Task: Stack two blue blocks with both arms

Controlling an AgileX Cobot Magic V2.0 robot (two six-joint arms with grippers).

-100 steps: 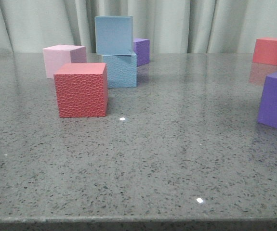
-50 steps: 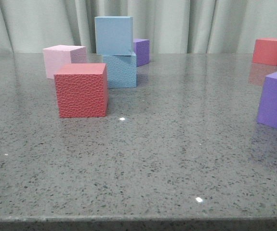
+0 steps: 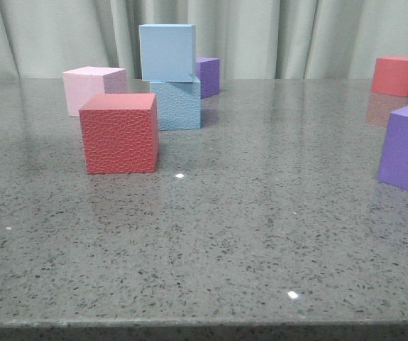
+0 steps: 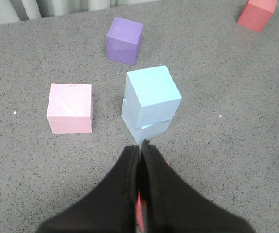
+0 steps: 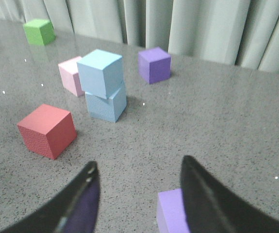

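Smooth blue block (image 3: 167, 52) sits stacked on the pebbled blue block (image 3: 177, 104), roughly 11 o'clock on the table (image 3: 260, 234), slightly twisted. Left gripper (image 4: 141, 145) is pinched together holding nothing, right gripper (image 5: 138, 174) spread wide and empty.

The front camera sits low near the table (image 3: 260, 234) edge, facing forward toward the curtain (image 3: 296, 35). The left wrist camera looks steeply down on the stacked blue blocks (image 4: 149, 102) from close by. The right wrist camera looks obliquely across from farther back. All three share the stack.
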